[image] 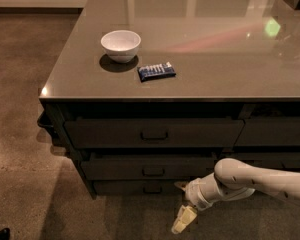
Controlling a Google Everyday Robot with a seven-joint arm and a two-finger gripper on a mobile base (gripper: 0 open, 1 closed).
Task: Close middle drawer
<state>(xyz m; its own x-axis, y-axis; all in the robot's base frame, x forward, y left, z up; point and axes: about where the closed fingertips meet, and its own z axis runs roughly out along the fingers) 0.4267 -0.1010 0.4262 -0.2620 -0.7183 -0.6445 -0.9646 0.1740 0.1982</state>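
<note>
The middle drawer [120, 167] is a wide dark-brown front with a small central pull, under the grey counter. It stands nearly flush with the cabinet, its box no longer showing. My gripper [182, 203] is low at the drawer's right end, just in front of it, on a white arm coming in from the right. Its fingers are spread apart: one pale finger [184, 220] points down toward the floor and the other tip is up by the drawer front. It holds nothing.
A top drawer front [152, 132] sits above and a lowest drawer front [140, 188] below. On the counter [215, 59] stand a white bowl [120, 44] and a blue packet [156, 71]. Brown floor lies left and in front.
</note>
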